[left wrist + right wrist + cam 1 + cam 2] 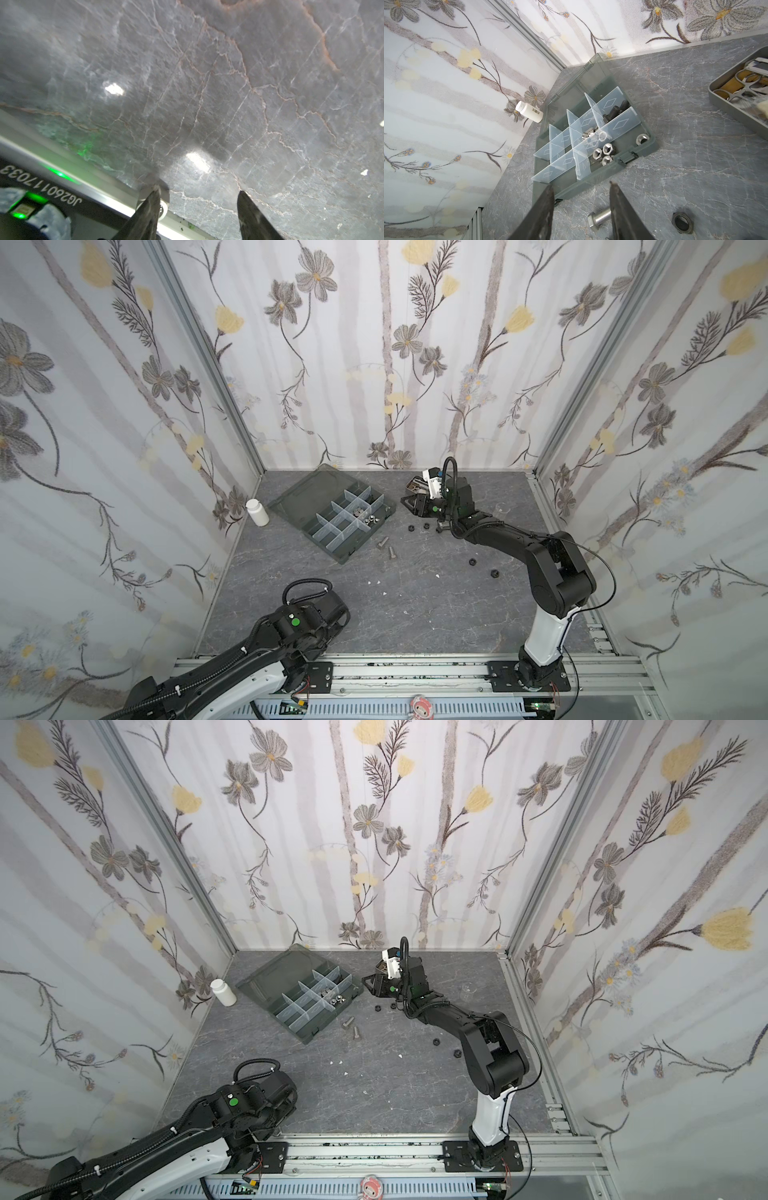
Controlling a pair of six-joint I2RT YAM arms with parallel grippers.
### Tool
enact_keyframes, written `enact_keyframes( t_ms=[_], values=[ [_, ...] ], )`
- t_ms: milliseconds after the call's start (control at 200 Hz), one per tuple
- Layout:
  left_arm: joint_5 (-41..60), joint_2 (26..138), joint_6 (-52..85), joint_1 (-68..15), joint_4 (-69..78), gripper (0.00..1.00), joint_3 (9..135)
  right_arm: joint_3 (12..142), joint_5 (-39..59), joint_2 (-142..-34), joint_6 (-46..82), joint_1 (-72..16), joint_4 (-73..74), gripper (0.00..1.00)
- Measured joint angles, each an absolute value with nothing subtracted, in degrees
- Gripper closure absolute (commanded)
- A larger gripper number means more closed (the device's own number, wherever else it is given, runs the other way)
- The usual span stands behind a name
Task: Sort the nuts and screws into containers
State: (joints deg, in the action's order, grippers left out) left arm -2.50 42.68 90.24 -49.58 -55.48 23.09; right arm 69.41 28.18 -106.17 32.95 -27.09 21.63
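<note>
The dark grey organizer box (347, 556) lies open at the back left, its containers (566, 136) formed by translucent dividers. One holds several silver nuts (604, 153), another black screws (615, 112). Two silver screws (382, 542) (391, 552) lie on the table beside the box; one screw (600, 218) shows half hidden behind a finger. Black nuts (411, 527) (472, 561) (682, 222) are scattered to the right. My right gripper (405, 502) (581, 185) hovers open and empty beside the box's right end. My left gripper (198, 192) is open over bare table near the front rail.
A white bottle (257, 512) stands by the left wall. A metal tin with tools (741, 91) sits behind the right gripper, and a small clear beaker (503, 510) stands at the back right. White flecks (378, 583) dot the grey marbled table (415, 614).
</note>
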Motion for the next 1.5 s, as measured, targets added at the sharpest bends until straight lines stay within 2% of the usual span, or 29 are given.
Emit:
enact_keyframes(
  t_ms=[215,400,530,654,754,894,1094,1299,1504],
  values=[
    [-2.8,47.2,89.9,-49.7,-59.5,0.37,27.4,69.4,28.2,-106.2,33.0,-26.9,21.8,0.55],
    [-6.5,52.9,87.7,-49.2,-60.6,0.31,35.7,69.3,28.6,-106.1,33.6,-26.9,21.8,0.55],
    [-9.7,57.8,83.6,-47.7,-60.5,0.29,43.0,69.0,28.6,-104.6,33.3,-27.1,20.5,0.55],
    [-13.1,60.1,78.1,-43.9,-60.3,0.28,52.3,68.1,28.3,-101.5,30.9,-28.3,19.0,0.55],
    [-15.1,60.7,70.5,-36.7,-59.8,0.28,61.4,64.8,28.2,-99.3,29.0,-30.6,18.0,0.56],
    [-14.9,63.9,57.1,-23.0,-57.5,0.24,75.1,59.5,26.7,-97.3,26.5,-35.6,14.9,0.58],
    [-8.2,70.3,44.6,-12.8,-51.4,0.22,87.6,55.5,22.5,-95.0,23.1,-46.7,12.5,0.58],
    [-0.4,73.2,40.5,-8.9,-46.1,0.20,92.2,60.2,20.5,-103.2,18.9,-60.5,9.9,0.57],
    [0.6,74.4,37.3,-8.0,-45.5,0.19,98.8,68.1,19.6,-111.5,15.2,-68.8,5.0,0.51]
  ],
)
